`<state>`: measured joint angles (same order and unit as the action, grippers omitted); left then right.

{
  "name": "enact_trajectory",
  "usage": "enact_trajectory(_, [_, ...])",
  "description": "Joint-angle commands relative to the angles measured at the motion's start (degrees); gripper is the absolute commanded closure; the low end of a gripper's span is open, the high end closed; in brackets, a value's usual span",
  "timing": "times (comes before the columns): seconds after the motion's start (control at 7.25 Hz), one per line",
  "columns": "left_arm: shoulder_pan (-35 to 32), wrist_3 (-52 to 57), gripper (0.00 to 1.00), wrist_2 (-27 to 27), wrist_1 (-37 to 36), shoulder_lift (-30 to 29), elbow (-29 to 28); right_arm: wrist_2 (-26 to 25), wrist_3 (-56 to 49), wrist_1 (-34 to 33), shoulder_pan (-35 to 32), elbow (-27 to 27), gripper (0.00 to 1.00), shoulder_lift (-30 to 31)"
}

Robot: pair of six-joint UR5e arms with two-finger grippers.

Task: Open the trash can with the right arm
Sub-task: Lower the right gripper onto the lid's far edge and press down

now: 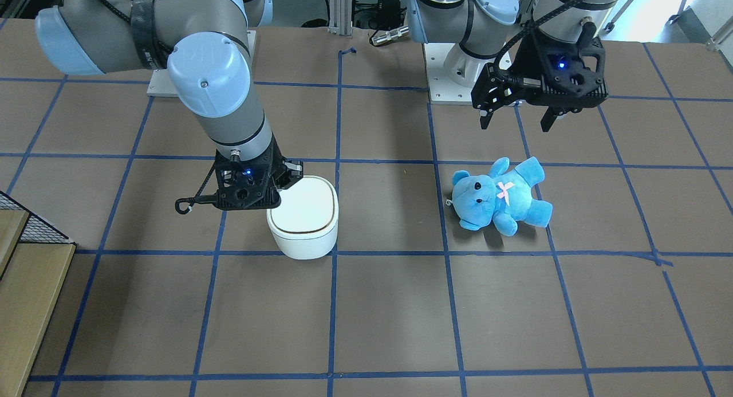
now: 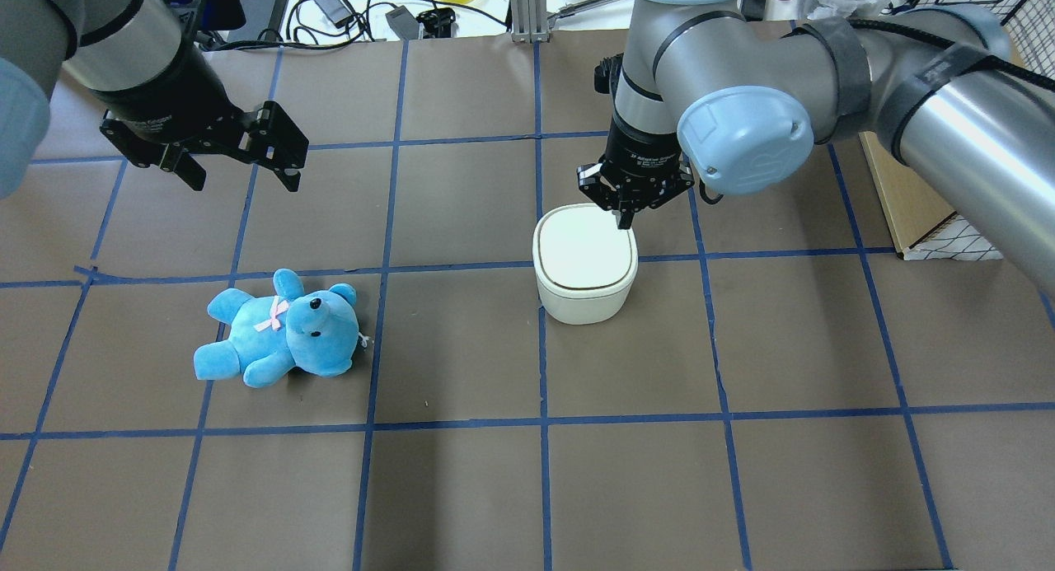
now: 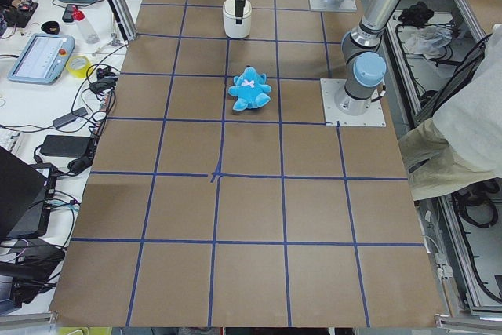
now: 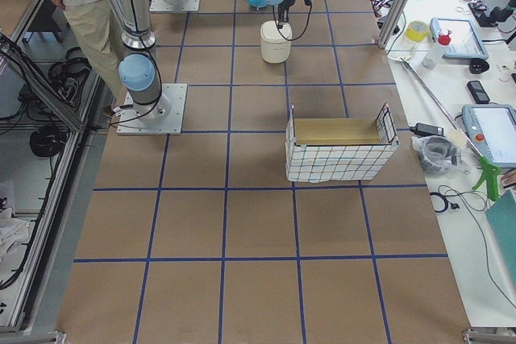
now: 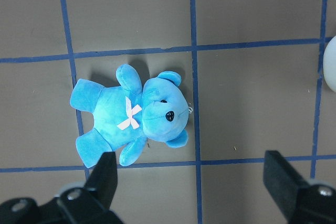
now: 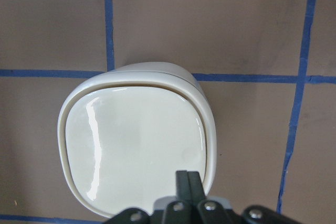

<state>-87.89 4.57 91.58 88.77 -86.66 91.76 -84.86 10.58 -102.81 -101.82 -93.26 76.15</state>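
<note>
The trash can (image 2: 584, 262) is stood upright on the table (image 2: 461, 489), lid shut and faced upward, near-square, no long axis shown. The right gripper (image 2: 626, 217), fingers pressed together and empty, is held over the lid's edge; the left gripper (image 2: 239, 163) is spread wide, empty.

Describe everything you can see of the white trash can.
The trash can is a small, glossy white plastic bin, rounded-square, standing upright on the brown table. Its flat lid, edged by a thin dark line, is shut. The right gripper, shut, hangs over one edge of the lid; whether it touches is unclear.
</note>
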Motion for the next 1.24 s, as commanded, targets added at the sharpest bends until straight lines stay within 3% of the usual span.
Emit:
enact_trajectory(0.0, [0.00, 0.00, 0.00, 0.00, 0.00, 0.00, 0.00, 0.14, 3.04, -0.19, -1.44, -1.30, 1.00, -0.13])
enact_trajectory(0.28, [0.00, 0.00, 0.00, 0.00, 0.00, 0.00, 0.00, 0.23, 7.32, -2.73, -3.72, -1.57, 1.00, -0.47])
enact_trajectory(1.1, [0.00, 0.00, 0.00, 0.00, 0.00, 0.00, 0.00, -0.12, 4.97, -5.82, -3.47, -4.30, 1.00, -1.18])
